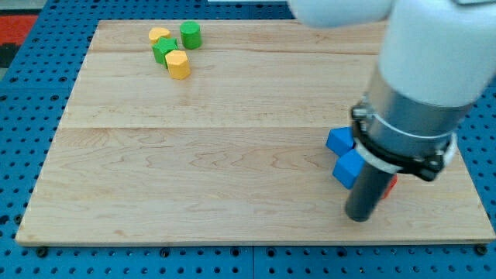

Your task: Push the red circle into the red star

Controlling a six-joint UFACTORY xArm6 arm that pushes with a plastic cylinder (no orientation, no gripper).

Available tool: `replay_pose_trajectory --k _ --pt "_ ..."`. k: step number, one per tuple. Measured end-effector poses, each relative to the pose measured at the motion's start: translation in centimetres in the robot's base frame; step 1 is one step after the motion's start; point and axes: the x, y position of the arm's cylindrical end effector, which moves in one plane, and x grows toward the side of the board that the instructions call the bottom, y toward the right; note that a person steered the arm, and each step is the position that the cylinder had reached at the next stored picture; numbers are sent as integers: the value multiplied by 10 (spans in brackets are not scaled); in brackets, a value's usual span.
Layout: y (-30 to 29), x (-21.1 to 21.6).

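Note:
My tip (358,218) rests on the wooden board near the view's bottom right. Just right of the rod a small piece of a red block (390,184) shows; its shape is hidden by the rod and arm. Two blue blocks sit close to the rod: one (339,140) up and to the left, another (349,168) touching the rod's left side. No other red block is visible; the arm hides part of the board's right side.
At the view's top left is a cluster: a yellow block (159,34), a green star-like block (163,49), a green round block (191,35) and a yellow block (178,64). The board's bottom edge (256,243) lies just below my tip.

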Motion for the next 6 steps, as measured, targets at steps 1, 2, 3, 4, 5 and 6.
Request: replay_pose_trajectory --k 1,2,3,4,5,6 --pt "42 -19" --pt "56 -57" --pt "56 -77" --pt "56 -92" --pt "56 -98" --pt "56 -98"
